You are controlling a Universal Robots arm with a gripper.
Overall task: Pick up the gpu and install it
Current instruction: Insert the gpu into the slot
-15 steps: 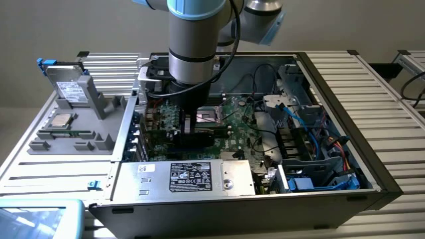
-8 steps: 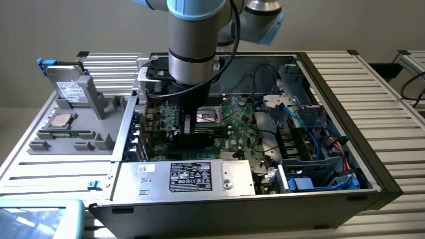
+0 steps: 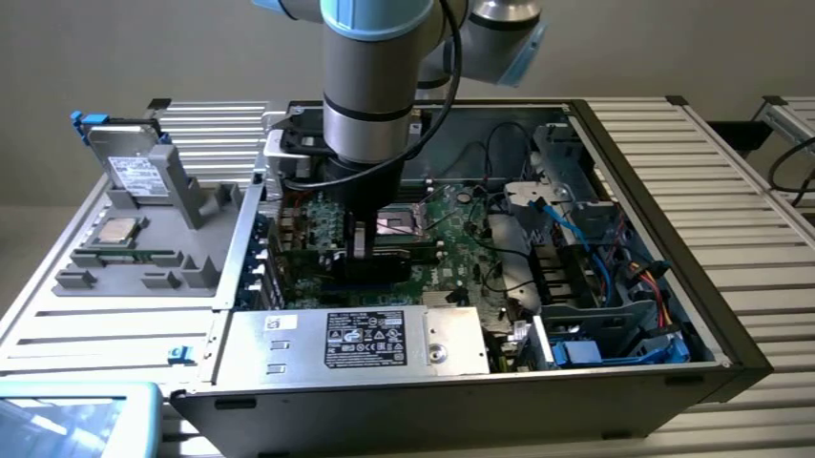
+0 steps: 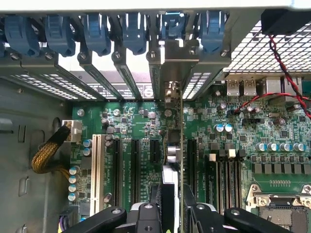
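The gpu (image 4: 180, 145) stands on edge over the green motherboard (image 4: 141, 116), in line with a black expansion slot. Its silver end bracket (image 4: 171, 92) reaches the rear slot openings of the case, and its black cooler (image 4: 167, 191) faces one side. My gripper (image 4: 172, 213) is shut on the card's top edge, one black finger (image 4: 146, 213) on each face. In the exterior view, the gripper (image 3: 362, 243) hangs straight down inside the open computer case (image 3: 662, 124), and the gpu (image 3: 382, 262) sits low against the motherboard (image 3: 459, 215).
A silver power supply (image 3: 369, 339) lies along the near side of the case. Blue cables and drive bays (image 3: 612, 286) crowd the exterior view's right. Outside the case, a grey fixture (image 3: 153, 258) holds a drive box (image 3: 134, 172), a processor (image 3: 121, 229) and a memory stick (image 3: 128, 256). Blue slot latches (image 4: 97, 29) line the rear wall.
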